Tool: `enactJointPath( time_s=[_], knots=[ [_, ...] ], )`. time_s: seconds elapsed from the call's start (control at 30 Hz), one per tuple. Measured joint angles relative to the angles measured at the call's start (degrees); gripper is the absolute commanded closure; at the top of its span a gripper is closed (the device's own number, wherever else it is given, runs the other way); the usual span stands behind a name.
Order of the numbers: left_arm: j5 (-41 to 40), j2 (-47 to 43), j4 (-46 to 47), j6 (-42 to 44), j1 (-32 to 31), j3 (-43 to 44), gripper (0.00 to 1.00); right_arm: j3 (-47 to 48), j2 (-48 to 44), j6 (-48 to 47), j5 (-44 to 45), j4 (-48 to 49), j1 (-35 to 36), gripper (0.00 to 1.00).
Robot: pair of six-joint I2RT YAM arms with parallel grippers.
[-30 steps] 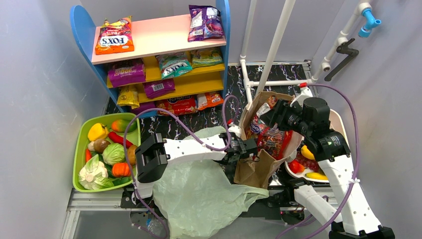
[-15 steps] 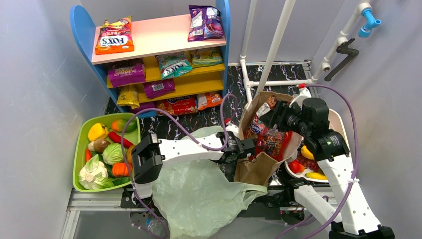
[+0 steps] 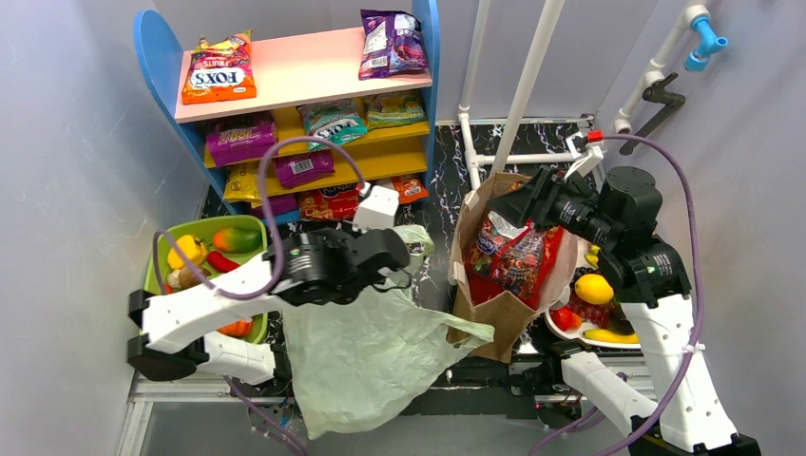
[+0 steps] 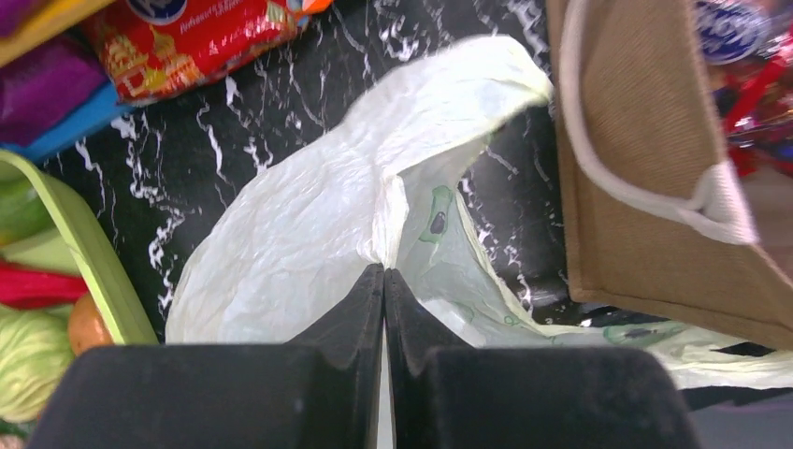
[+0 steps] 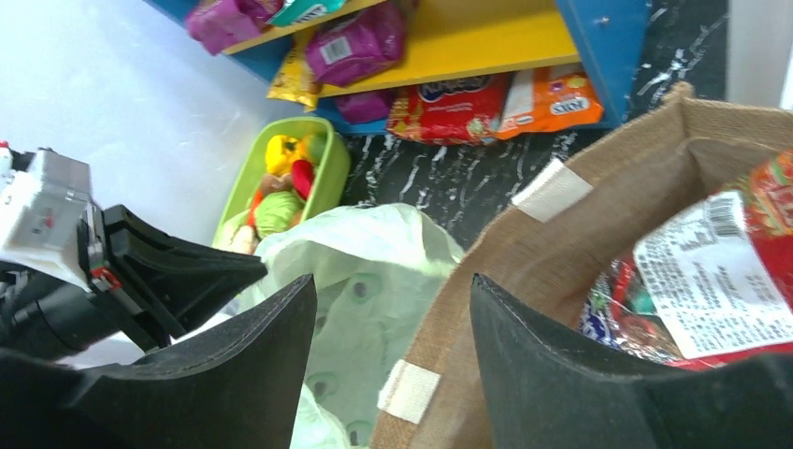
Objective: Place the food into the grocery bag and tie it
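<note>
While the left gripper pinches the green bag, the right gripper hangs open, empty, over the paper bag.

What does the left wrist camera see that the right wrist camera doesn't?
Only the left wrist view: the white handle loop on the brown bag's side. Only the right wrist view: the right tool open at the brown bag rim, a barcode label inside it, a yellow pepper in the green tray. Both: the pinched left tool, grocery bag, brown bag, green tray and black marbled tabletop.
</note>
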Motion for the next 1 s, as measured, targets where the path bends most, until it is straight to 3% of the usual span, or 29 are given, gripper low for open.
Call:
enactJointPath(
  time_s=[0.37,0.63,1.0],
  knots=[
    [-1.20,-18.92,12.24,11.84,0.00,-7.32,1.00,0.89,7.80,4.49,-8.74,5.43,2.88,0.32],
    [-6.38,-35.50,18.91,14.41,0.00,-18.51,1.00,1.01,12.97,4.37,-1.38,4.74,16.52,0.32],
    [-11.50,-43.88,16.42,11.15,0.00,-22.35,1.00,3.64,25.22,4.67,11.53,3.55,29.12,0.33]
  ],
)
